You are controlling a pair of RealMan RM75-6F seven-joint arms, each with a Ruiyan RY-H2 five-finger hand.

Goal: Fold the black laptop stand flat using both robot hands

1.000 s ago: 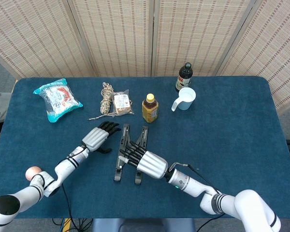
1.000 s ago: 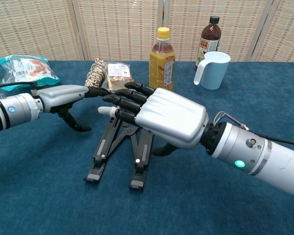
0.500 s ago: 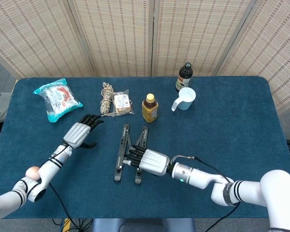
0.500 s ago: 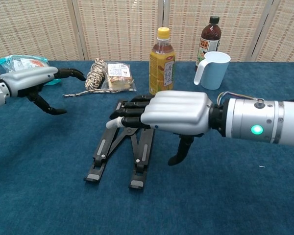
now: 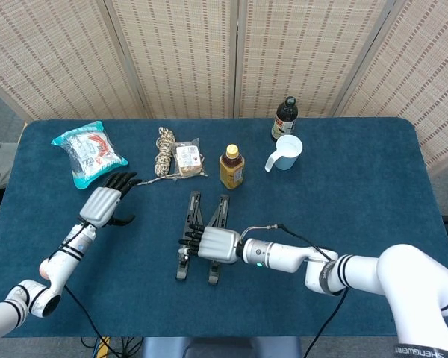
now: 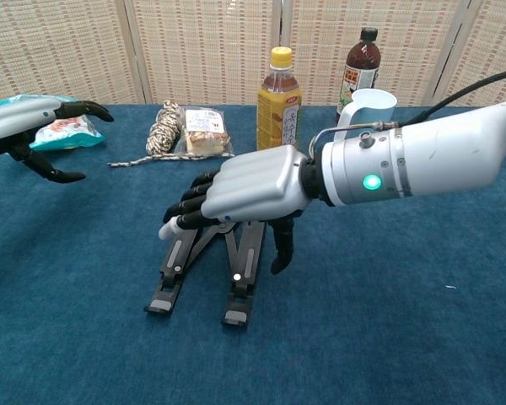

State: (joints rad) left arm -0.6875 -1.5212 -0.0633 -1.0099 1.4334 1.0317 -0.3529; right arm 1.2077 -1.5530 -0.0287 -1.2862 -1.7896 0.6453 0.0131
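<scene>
No text, brand, number or sign can be read with certainty in either view. The yellow-capped amber plastic bottle (image 6: 279, 105) carries a printed label whose characters are too small to make out. To its right, the dark glass bottle with a black cap (image 6: 359, 67) bears a red-and-white label, likewise illegible. Left of the amber bottle, the small clear-wrapped snack packet (image 6: 205, 132) and the turquoise plastic bag (image 6: 57, 131) show printing that cannot be resolved.
</scene>
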